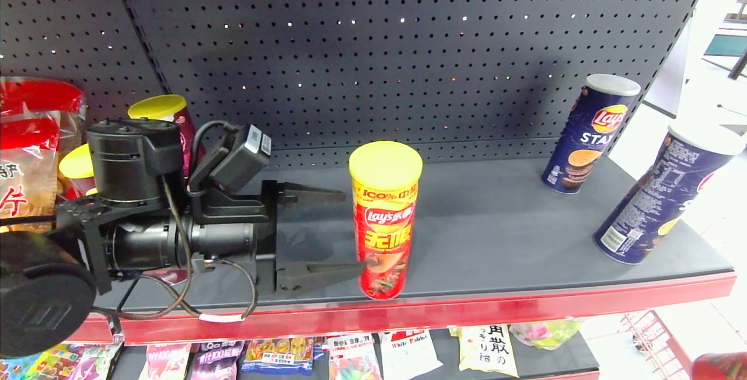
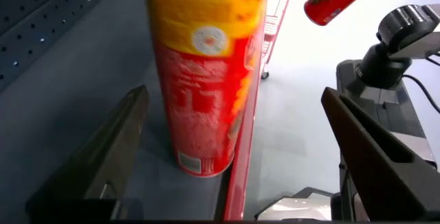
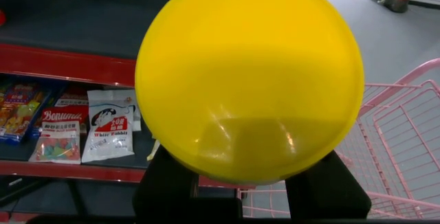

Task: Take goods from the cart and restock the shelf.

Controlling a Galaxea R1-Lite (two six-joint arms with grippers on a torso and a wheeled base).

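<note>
Your left gripper (image 1: 352, 230) lies level over the shelf (image 1: 496, 234), released, with both fingers spread wide. The can (image 1: 385, 228) stands upright at 3 o'clock from it, just past the fingertips and close to the shelf's red front lip. Neither finger clasps it. The nearer fingertip sits right by the can's lower side, and you cannot tell whether it touches. In the left wrist view the can (image 2: 203, 80) stands ahead between the two fingers, nearer the inner one.

Your right gripper (image 3: 247, 193) is clenched on a second can (image 3: 247, 80), whose yellow lid faces the wrist camera. Below it lie the pink cart (image 3: 412, 148) and the lower shelf's snack bags (image 3: 110, 124).

At 2 o'clock from the can, well apart, a blue can (image 1: 589, 135) stands upright by the pegboard. Another blue can (image 1: 665, 193) stands upright at 3 o'clock, near the shelf's end. More yellow-lidded cans (image 1: 157, 108) stand at 10 o'clock, behind the left arm.
</note>
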